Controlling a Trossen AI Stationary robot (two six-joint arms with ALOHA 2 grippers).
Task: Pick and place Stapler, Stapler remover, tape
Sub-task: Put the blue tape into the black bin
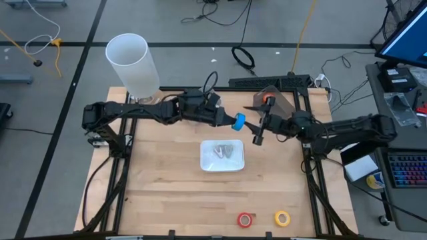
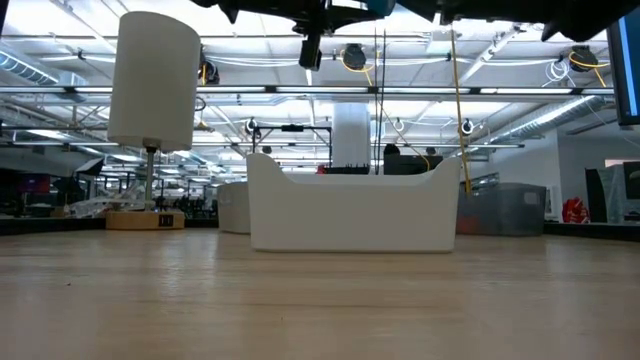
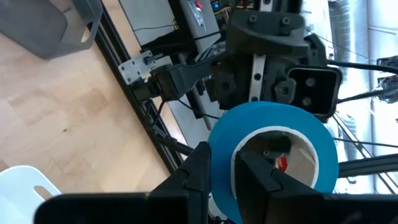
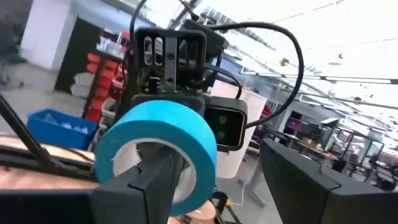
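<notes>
The blue tape roll (image 1: 238,121) is held in the air above the table's middle by my left gripper (image 1: 230,120), which is shut on it; the left wrist view shows the roll (image 3: 280,124) just ahead of that gripper (image 3: 227,167). My right gripper (image 1: 257,132) is open and faces it from the table's right. In the right wrist view one of its fingers (image 4: 152,180) stands in front of the roll's centre hole (image 4: 140,155), the other far to the side. The red roll (image 1: 245,219) and yellow roll (image 1: 282,217) lie flat near the near edge. The orange roll (image 1: 267,100) sits at the far edge. My left gripper pinches the blue roll's wall (image 3: 222,155), one finger (image 3: 198,168) outside the ring and one (image 3: 256,174) inside the centre hole. It comes level from the table's left. The roll is lifted clear and stands on edge. My right gripper: whether its finger touches the roll, I cannot tell.
A white tray (image 1: 207,163) with small pale metal pieces in it stands at mid-table below the grippers, and also shows in the low view as a white tray (image 2: 350,215). A tall white cylinder (image 1: 133,63) is at the far left corner. A grey object (image 1: 277,100) sits beside the orange roll.
</notes>
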